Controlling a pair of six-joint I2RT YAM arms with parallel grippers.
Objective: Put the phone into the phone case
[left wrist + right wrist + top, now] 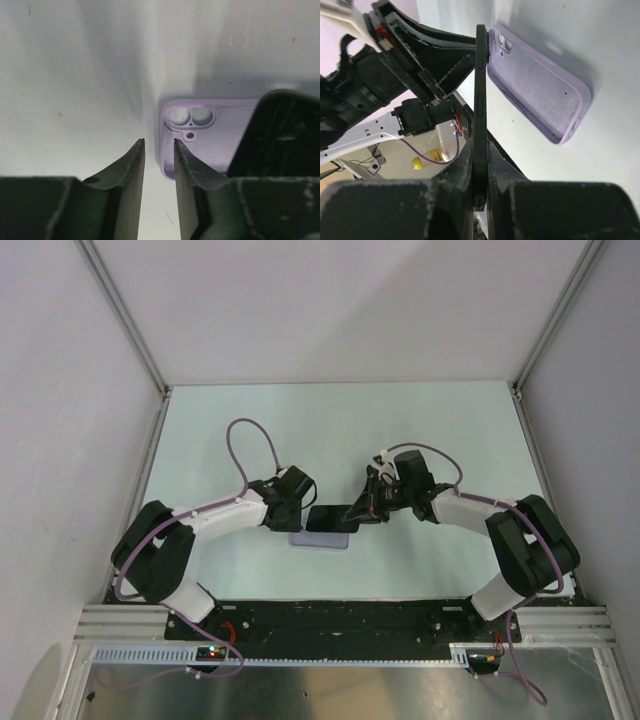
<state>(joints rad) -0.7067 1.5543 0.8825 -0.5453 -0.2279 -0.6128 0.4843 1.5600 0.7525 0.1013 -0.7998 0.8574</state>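
The lilac phone case (320, 539) lies open side up on the table, with its camera cut-out toward my left gripper (300, 515). In the left wrist view the case (215, 145) sits just ahead. My left gripper (158, 141) is narrowly open, its right finger over the case's near corner and its left finger outside it. My right gripper (362, 510) is shut on the black phone (330, 517). In the right wrist view it holds the phone (481, 100) on edge, just left of the case (540, 85). The phone's dark end (280, 135) hangs over the case's right part.
White enclosure walls with aluminium posts (125, 315) surround the pale table (340, 430). A black rail (340, 625) runs along the near edge by the arm bases. The left arm's wrist (405, 65) stands close beside the phone's far end.
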